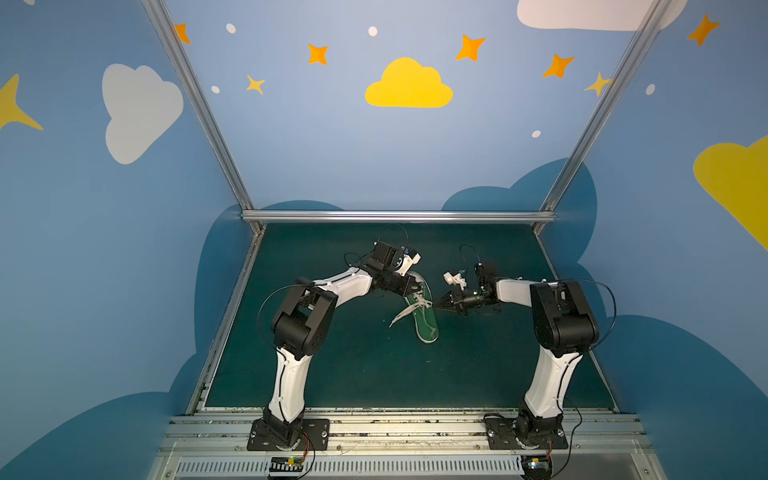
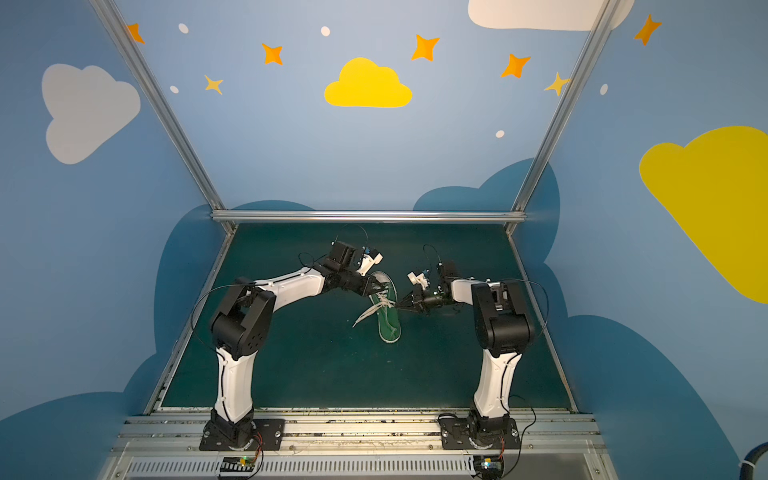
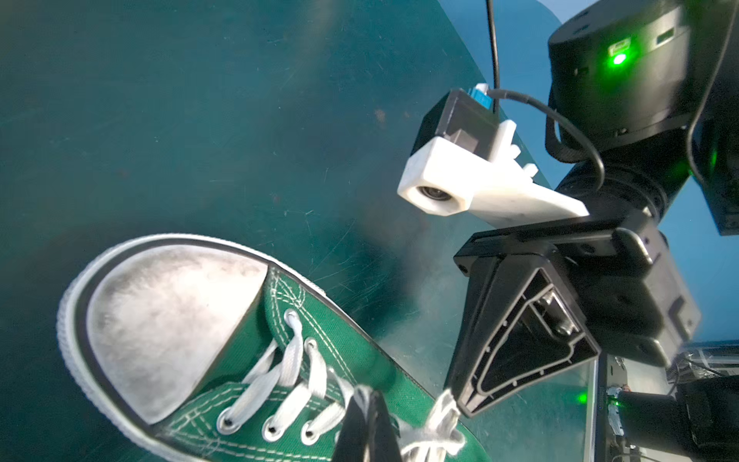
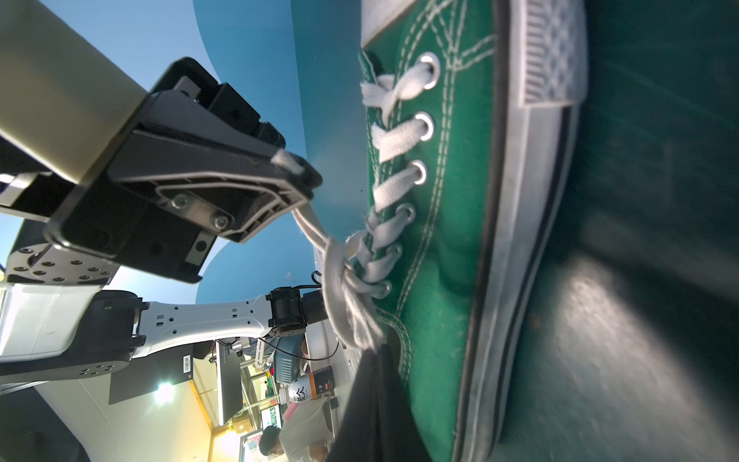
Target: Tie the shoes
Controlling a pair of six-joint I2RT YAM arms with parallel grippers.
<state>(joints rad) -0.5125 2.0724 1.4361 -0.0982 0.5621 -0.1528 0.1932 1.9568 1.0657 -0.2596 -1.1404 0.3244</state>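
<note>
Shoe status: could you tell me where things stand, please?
Left gripper, right gripper each shut on a lace. Shoe upright on mat, knot at top eyelets. Nothing in the way.

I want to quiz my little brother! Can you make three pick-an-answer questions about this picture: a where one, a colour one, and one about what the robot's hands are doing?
1. Where is the shoe?
A. On the green mat, between the left gripper and right gripper.
B. Inside a box.
C. On a chair.

2. What colour are the laces?
A. Black.
B. Orange.
C. White.

3. What are both grippers doing?
A. Spread wide open.
B. Shut on the laces.
C. Lying flat on the mat.

Answers:
1 A, it lies on the mat with a gripper on either side.
2 C, they look white against the green canvas.
3 B, a lace runs into each closed gripper.
</note>
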